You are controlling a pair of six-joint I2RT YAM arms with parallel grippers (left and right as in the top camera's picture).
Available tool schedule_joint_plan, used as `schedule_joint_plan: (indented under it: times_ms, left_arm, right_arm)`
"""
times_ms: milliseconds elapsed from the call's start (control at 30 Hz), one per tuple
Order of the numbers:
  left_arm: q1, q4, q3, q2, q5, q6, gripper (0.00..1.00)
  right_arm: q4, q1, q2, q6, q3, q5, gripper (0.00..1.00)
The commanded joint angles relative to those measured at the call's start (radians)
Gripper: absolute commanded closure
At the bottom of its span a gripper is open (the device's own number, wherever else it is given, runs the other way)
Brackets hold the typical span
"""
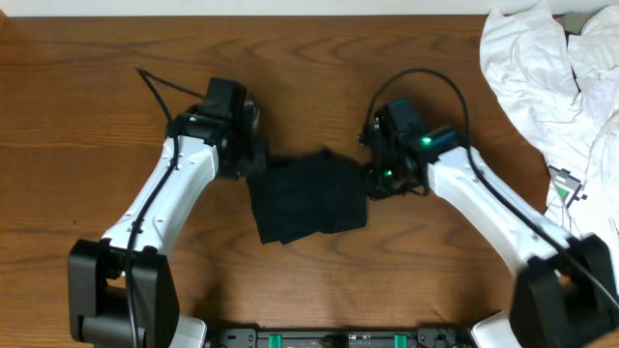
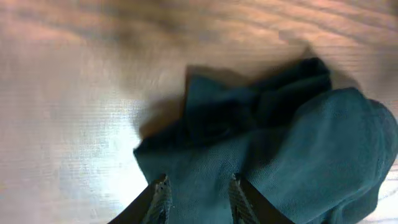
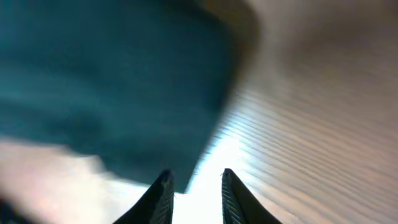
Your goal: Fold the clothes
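Ribbed black fingertips (image 2: 160,190) of my left gripper (image 2: 198,186) sit closest to the lens, part-spread above the black garment (image 2: 298,149). I can see no fold bunched between them, so I judge the claw empty. On the other wrist, the right gripper (image 3: 193,183) is likewise spread a little, with bare glossy wood and the cloth's rim showing in the gap and nothing pinched. That view is smeared, so I won't read finer detail from it. Just past the left fingers the fabric looks soft and matte. A rounded, doubled-over bulge lies to one side and a crumpled dark flap pokes out beyond it onto the wood. From overhead, the garment (image 1: 309,198) lies near the middle of the table (image 1: 97,116), a touch toward the near edge where the arm bases stand. It is gathered into a compact, roughly rectangular bundle with uneven corners, and neither its logo nor its tag shows. The left gripper (image 1: 253,159) is at its left edge and the right gripper (image 1: 372,179) at its right edge, both held some way above the cloth. I take the fold to be well along, with the job now tidying or one last halving. The next move calls for a clean pinch on one edge layer and a low, slow carry across so the limp cloth doesn't drag or spring open. Farthest off, a heap of crumpled white garments (image 1: 532,68) fills the far right corner, well apart.
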Motion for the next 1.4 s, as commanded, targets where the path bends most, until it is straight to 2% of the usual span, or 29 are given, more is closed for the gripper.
schedule_joint_plan:
  times_ms: [0, 200, 400, 533, 733, 833, 1067, 1367]
  left_arm:
    - [-0.019, 0.024, 0.007, 0.006, 0.054, 0.132, 0.67]
    - [-0.079, 0.057, 0.006, 0.035, 0.072, 0.195, 0.67]
    - [-0.091, 0.091, 0.006, 0.097, 0.072, 0.196, 0.67]
    - [-0.09, 0.118, 0.006, 0.152, 0.049, 0.194, 0.66]
    - [-0.09, 0.201, 0.006, 0.243, 0.006, 0.184, 0.66]
    - [-0.09, 0.217, 0.006, 0.28, -0.073, 0.148, 0.66]
    - [-0.09, 0.163, 0.006, 0.356, -0.119, 0.135, 0.66]
    - [-0.089, 0.119, -0.033, 0.379, -0.138, 0.134, 0.66]
  right_arm:
    - [0.018, 0.036, -0.027, -0.073, 0.019, -0.195, 0.83]
    - [0.089, 0.087, 0.029, -0.04, 0.01, -0.219, 0.89]
    - [0.232, 0.104, 0.13, 0.069, 0.01, -0.375, 0.92]
    - [0.296, 0.109, 0.195, 0.124, 0.01, -0.409, 0.93]
    - [0.296, 0.11, 0.281, 0.131, 0.01, -0.407, 0.93]
    - [0.274, 0.111, 0.341, 0.13, 0.01, -0.398, 0.92]
    - [0.213, 0.096, 0.478, 0.125, 0.01, -0.315, 0.95]
    - [0.192, 0.004, 0.482, 0.042, 0.01, -0.259, 0.93]
